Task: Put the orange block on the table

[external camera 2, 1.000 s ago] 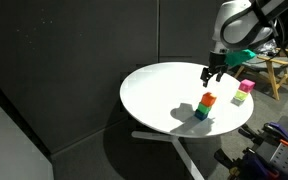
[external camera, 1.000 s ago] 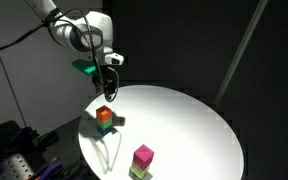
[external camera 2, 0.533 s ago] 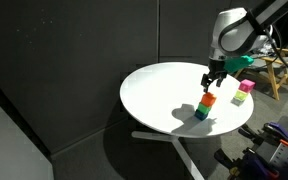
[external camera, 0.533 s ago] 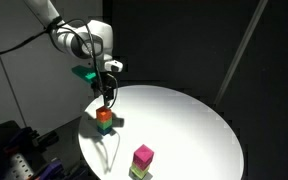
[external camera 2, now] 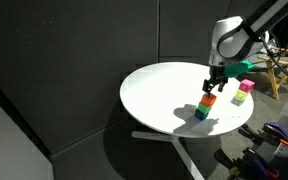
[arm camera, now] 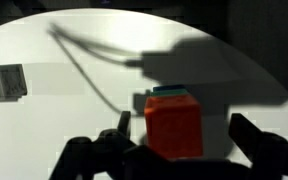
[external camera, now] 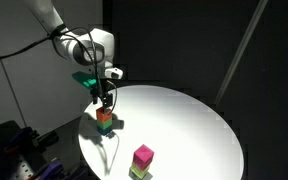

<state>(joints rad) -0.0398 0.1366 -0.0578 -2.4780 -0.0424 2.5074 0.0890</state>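
Since a second ago we have lowered our black two-finger gripper (external camera: 104,100); its jaws stand wide apart and hold nothing, flanking the small orange-red cube (arm camera: 174,125). That cube tops a green cube (external camera: 105,125) on a dark blue one on the round white tabletop (external camera: 184,120).

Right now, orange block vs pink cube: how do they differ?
Colour: the orange block is orange-red, the pink cube pink. The open gripper hangs just over the orange block; the pink cube stands away from it, nothing above. Shared: similar size, each stacked on another cube, neither directly on the table.
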